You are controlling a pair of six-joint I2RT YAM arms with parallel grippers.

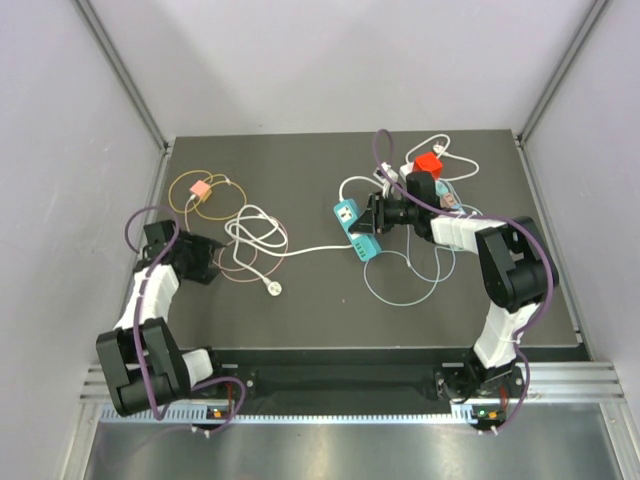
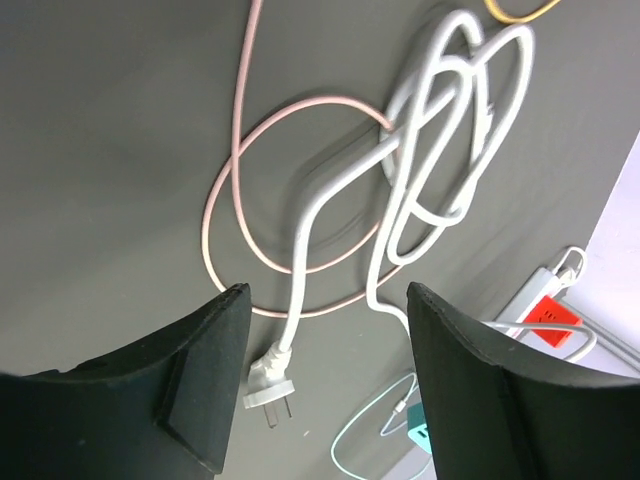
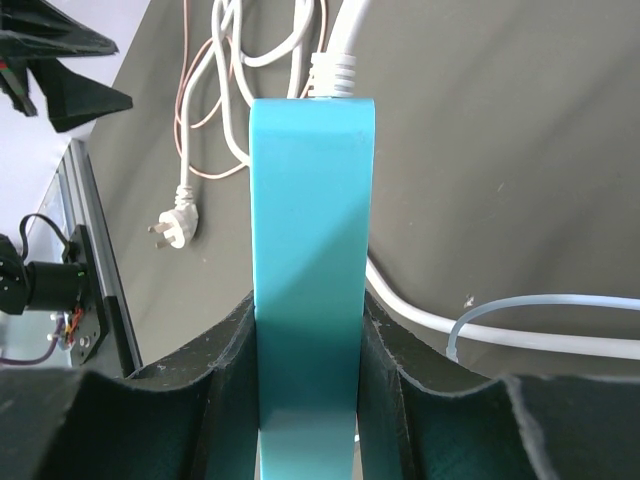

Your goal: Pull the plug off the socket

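Left gripper point(image 2: 325, 300) hovers low at the table's 9 o'clock, jaws apart, the white plug point(image 2: 270, 385) lying loose beneath. Coiled white cord point(image 2: 440, 130) spreads toward 12. Right gripper point(image 3: 308, 320), at 2 o'clock, clamps the teal power strip point(image 3: 310, 230). The socket point(image 1: 428, 165), white with a red outlet, lies beyond among cables.
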